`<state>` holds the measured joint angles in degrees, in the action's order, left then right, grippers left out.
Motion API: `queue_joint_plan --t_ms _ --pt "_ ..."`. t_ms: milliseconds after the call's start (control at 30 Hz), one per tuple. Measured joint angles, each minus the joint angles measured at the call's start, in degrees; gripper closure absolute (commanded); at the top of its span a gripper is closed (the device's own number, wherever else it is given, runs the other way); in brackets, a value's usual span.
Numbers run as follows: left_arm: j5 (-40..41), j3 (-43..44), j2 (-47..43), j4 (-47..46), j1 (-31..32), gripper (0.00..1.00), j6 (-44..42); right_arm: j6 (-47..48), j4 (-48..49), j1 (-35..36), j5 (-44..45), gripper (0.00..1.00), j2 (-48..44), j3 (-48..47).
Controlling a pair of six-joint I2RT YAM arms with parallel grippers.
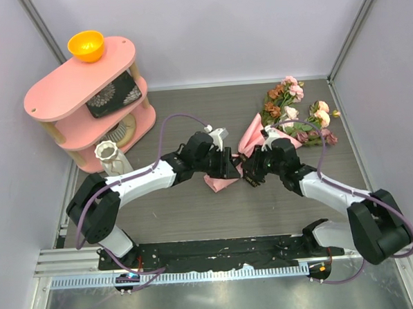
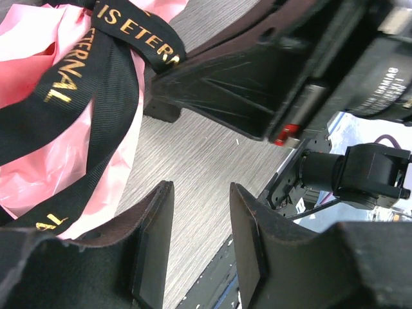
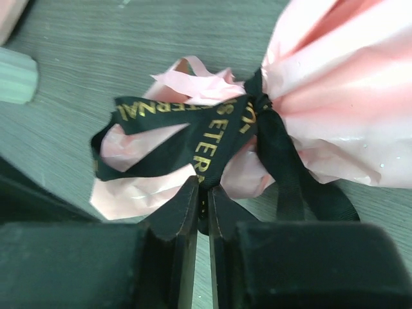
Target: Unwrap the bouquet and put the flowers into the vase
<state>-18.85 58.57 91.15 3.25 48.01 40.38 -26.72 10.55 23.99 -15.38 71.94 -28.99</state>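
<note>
Right gripper (image 3: 204, 188) pinches the tail of the black ribbon (image 3: 193, 122) knotted round the bouquet (image 1: 251, 140), mid-table; your left gripper (image 2: 201, 196) stands open, empty, just beside it. Pull with the paper (image 3: 335, 77) unpinned and you may drag the whole bunch, not loosen the knot.

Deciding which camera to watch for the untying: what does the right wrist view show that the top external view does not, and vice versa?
Only the right wrist view: readable gold lettering on the black ribbon, and the right gripper pinched on one strand of it.
Only the top external view: the whole vase, the flowers sticking out of the wrap, and the orange bowl on the pink shelf.
Both: the pink wrapping paper lying on the grey table.
</note>
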Motion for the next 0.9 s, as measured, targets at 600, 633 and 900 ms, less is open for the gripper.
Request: queue_joint_plan --t_ms 600,633,900 --pt "-2.4 2.4 2.6 -1.7 0.0 0.57 -2.1 -6.3 -5.5 0.0 -4.8 0.73 -7.6 -3.3" --pt "-2.3 2.9 2.9 -1.5 0.0 0.58 -2.5 -6.8 -5.4 0.0 -5.0 0.68 -7.3 -3.6" --pt "0.8 1.4 0.1 -1.4 0.0 0.55 -3.6 -11.1 -1.9 -0.3 -9.5 0.41 0.1 -7.5"
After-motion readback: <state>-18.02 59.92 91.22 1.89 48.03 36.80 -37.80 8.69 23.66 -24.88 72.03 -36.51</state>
